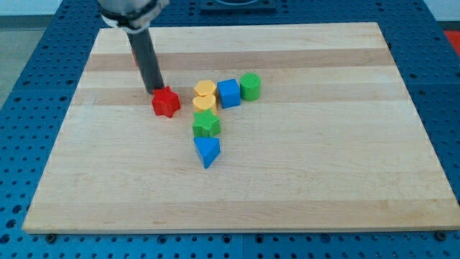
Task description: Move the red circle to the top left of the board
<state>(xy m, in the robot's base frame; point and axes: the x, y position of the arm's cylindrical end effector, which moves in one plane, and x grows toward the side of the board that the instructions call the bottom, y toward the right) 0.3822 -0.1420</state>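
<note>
1. Wooden board point(302, 187), on a blue perforated table point(43, 86).
2. Dark rod point(146, 57): it is a plain rod with no fingers to open or close. My tip point(157, 93) is at the upper-left edge of the red star point(165, 103).
3. Cluster to the star's right: two yellow blocks point(205, 88) point(204, 103), blue cube point(228, 93), green block point(250, 85). Below them are a second green block point(206, 124) and a blue triangle point(207, 151).
4. Red sliver point(134, 57) behind the rod, towards the top left; its shape cannot be told.

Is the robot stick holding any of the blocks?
No, nothing is held. My tip is only a bare rod end on the board, right at the upper left of the red star block. It can only push.
</note>
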